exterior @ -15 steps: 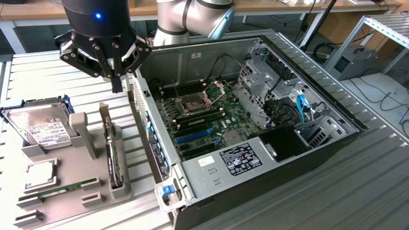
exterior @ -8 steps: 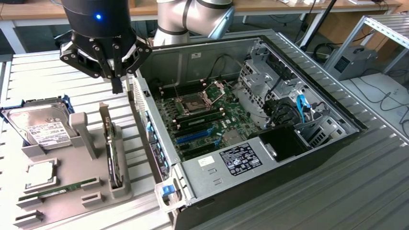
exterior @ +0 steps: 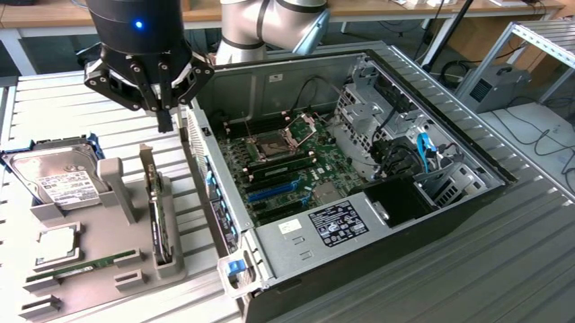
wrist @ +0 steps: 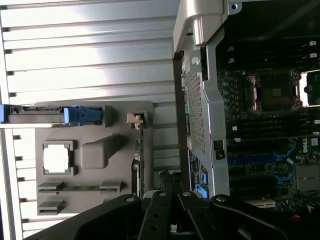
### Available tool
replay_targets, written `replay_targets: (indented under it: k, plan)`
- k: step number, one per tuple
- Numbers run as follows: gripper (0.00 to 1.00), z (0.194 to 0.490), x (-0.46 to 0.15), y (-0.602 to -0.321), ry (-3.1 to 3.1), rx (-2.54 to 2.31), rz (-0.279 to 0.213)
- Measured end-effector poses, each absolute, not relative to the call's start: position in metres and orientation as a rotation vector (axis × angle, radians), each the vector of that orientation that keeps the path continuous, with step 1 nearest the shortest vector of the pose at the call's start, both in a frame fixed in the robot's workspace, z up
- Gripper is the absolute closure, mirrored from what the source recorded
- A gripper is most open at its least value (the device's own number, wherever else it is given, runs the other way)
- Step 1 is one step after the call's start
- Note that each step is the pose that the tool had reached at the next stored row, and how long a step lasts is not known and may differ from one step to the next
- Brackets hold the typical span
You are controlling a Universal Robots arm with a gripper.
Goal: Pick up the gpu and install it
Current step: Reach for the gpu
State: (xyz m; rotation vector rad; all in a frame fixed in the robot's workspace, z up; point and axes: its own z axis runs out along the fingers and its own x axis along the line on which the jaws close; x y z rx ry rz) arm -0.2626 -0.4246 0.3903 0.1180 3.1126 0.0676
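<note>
One gpu (exterior: 160,227), one hard drive (exterior: 56,177), one memory stick (exterior: 85,264)

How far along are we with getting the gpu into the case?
Done: nothing that shows. The gpu stands on edge in the grey tray, outside the open case. In hand: the gripper is shut and empty, hanging above the card's bracket end. Left: the card is not yet picked up, and the blue slots on the motherboard are bare.
</note>
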Motion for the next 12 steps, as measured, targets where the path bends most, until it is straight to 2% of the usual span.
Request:
replay_targets:
  k: [12]
  plan:
    - [0.89,0.3901,-0.2626,-0.4268,3.113,0.118,0.068]
